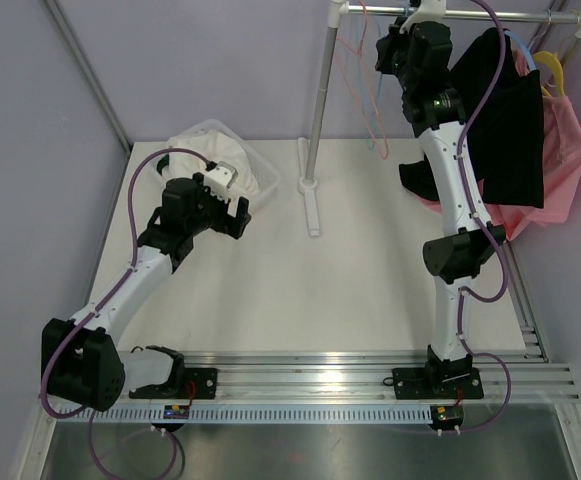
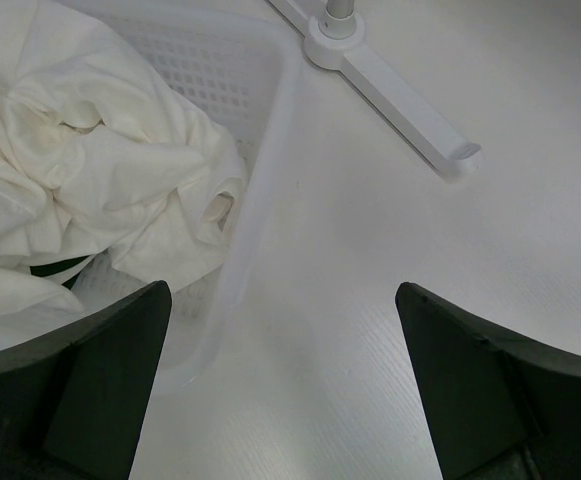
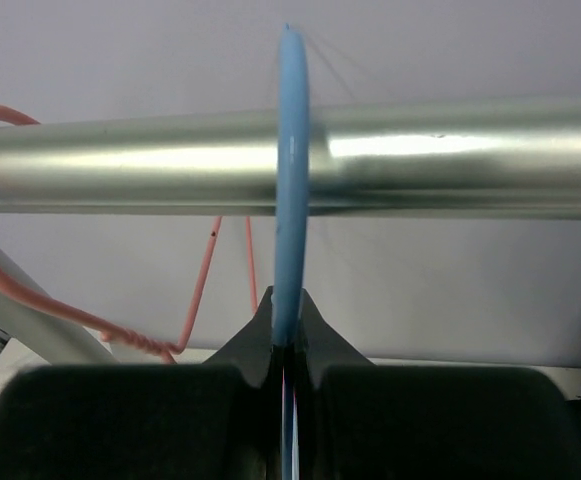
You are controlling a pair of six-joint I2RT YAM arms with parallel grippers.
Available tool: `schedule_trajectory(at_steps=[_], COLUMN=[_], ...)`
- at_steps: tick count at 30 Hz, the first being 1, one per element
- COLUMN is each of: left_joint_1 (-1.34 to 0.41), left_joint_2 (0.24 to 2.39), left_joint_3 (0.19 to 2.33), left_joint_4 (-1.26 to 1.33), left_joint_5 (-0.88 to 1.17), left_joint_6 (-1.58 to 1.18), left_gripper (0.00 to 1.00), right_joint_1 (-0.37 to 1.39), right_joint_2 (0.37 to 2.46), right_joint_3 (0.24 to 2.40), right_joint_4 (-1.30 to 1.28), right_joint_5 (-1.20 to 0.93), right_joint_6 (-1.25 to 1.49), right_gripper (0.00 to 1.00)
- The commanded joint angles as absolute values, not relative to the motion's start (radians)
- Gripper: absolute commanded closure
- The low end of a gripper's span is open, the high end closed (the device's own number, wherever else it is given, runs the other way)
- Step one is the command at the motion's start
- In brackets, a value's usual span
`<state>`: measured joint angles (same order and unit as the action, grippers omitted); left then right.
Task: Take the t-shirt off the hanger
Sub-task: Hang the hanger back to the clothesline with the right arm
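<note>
The right gripper (image 3: 288, 335) is clamped shut on the blue hanger hook (image 3: 292, 170) where it loops over the rail (image 3: 450, 155), likely to hang it back up. The black t-shirt (image 1: 510, 120) hangs just below and to the right of that gripper. The left gripper (image 2: 282, 295) hovers wide open and empty above the table (image 2: 390, 330), just beside the basket (image 2: 270, 110) of white cloth (image 2: 100, 170), keeping still. No writing can be read

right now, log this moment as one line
right gripper: shut on blue hanger hook at rail | left gripper: open by basket | black t-shirt: hanging from rail
</note>
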<state>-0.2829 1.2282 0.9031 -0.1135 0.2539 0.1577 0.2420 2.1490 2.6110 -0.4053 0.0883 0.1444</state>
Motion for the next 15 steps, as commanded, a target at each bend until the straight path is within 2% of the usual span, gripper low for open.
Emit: schedule_trajectory(at_steps=[1,15], left_joint_1=[-0.288,-0.290], left_joint_2=[1.230,1.239], left_joint_3=[0.951,0.960], left_joint_4=[-0.084,-0.097], left_joint_5=[0.252,0.247], left_joint_6=[0.172,0.175], left_gripper=[0.01,0.01], right_joint_1=[0.242,0.242], right_joint_2=[2.102,2.094], right_joint_3=[2.631,2.645], right_joint_4=[-0.439,-0.508], right_joint_5=[0.107,0.078], right_joint_6=[0.112,0.092], right_gripper=[1.00,0.98])
